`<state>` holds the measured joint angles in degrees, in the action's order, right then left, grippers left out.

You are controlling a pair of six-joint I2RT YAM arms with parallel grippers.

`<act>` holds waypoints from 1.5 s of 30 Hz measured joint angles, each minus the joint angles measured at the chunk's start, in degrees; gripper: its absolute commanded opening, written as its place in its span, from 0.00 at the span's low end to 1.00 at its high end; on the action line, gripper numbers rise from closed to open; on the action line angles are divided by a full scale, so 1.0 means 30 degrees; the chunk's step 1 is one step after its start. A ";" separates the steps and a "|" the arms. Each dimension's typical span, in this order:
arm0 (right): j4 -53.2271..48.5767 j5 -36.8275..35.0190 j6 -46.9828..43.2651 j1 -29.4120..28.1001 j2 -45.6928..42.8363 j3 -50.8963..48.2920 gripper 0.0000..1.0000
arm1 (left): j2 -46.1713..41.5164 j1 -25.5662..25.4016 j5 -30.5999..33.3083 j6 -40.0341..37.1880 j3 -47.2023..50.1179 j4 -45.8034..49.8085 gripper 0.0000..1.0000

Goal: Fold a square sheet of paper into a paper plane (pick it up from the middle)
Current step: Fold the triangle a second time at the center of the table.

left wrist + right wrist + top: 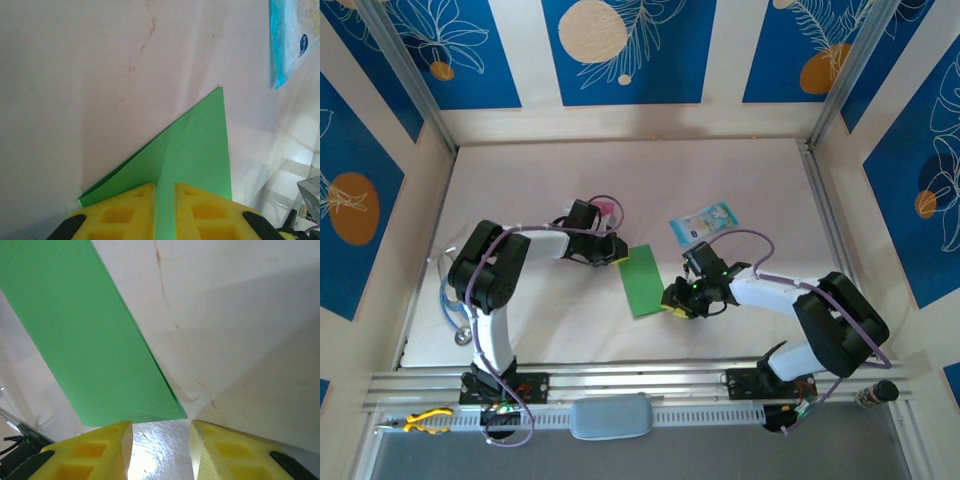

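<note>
Yellow fingers [120, 215] of the left gripper [164, 189] stood slightly apart over a corner of the green sheet [200, 145], which lay on the table [520, 180] between both arms, apparently folded once in half. Just beside it, the right gripper [161, 427] stood open, holding nothing. Nose and wing folds were not yet made.

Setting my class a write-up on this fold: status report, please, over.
Left gripper part open over green paper, far end. Right gripper open at its near end, not holding. Blue packet lies apart.

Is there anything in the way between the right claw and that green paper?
Nothing visible does. The right gripper, jaws apart, sits right at a corner of the green paper, with just bare table between them.
</note>
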<state>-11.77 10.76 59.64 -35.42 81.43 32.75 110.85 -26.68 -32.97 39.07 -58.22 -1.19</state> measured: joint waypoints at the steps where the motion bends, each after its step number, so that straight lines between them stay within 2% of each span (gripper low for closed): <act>1: 0.0153 0.0124 0.0073 0.0080 0.0000 -0.0058 0.36 | 0.0000 0.0007 -0.0022 0.0000 0.0015 -0.0044 0.19; 45: 0.0940 -0.0051 0.0809 0.0255 0.0153 -0.0087 0.35 | 0.0000 0.0015 -0.0022 -0.0015 -0.0044 0.0066 0.18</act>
<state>-8.95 10.61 62.06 -34.65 81.89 32.49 110.85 -26.63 -33.04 39.03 -58.35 -0.99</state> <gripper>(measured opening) 0.354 0.180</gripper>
